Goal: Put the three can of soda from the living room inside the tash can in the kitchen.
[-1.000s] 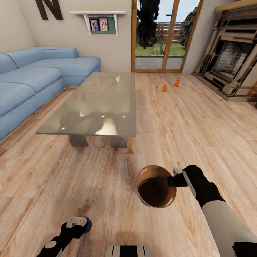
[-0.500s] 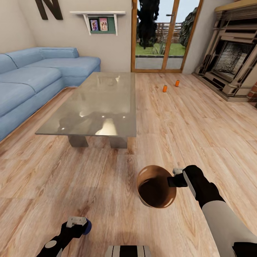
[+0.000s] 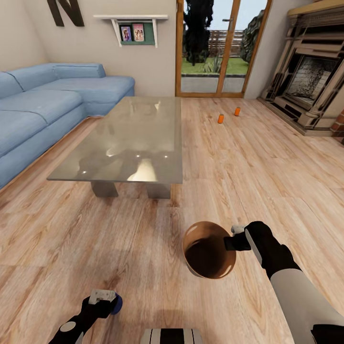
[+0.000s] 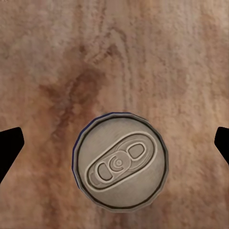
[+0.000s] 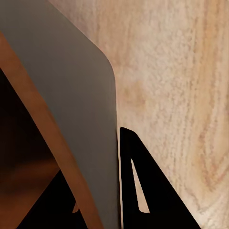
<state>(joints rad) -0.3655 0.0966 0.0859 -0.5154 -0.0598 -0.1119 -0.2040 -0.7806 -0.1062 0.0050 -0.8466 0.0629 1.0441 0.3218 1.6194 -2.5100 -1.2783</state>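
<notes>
Copper-brown and glossy, the tash can [image 3: 209, 249] sits in the head view over the plank floor [image 3: 267, 177], on the near side of the glass-topped low table [image 3: 129, 138] and off its right-hand corner. The right pincer [image 3: 231, 242] is clamped on the pail's rim at the side away from the blue sofa [image 3: 43, 110], one finger inside the mouth and one outside. Two orange soda cans [image 3: 220, 119] stand upright on the floor beyond the low table's far right corner, near each other but apart, between the table and the fireplace [image 3: 310, 86], short of the wood-framed glass doors [image 3: 220, 48]. The left pincer [image 3: 106, 300] hangs low over the floor on the near side of the table, with a can's dark blue edge just past its tip. A wall shelf [image 3: 131, 24] with photos hangs above the sofa's far end.

From the left wrist, a soda can [image 4: 120, 161] shows end-on, its grey metal top with the pull tab facing the camera, a thin blue rim around it, plank floor behind. The pincer's dark fingertips [image 4: 9, 152] sit far out on either side, spread wide and well clear of the can.

From the right wrist, the pail's brown wall [image 5: 57, 143] runs between the dark fingers [image 5: 148, 191], which pinch it
</notes>
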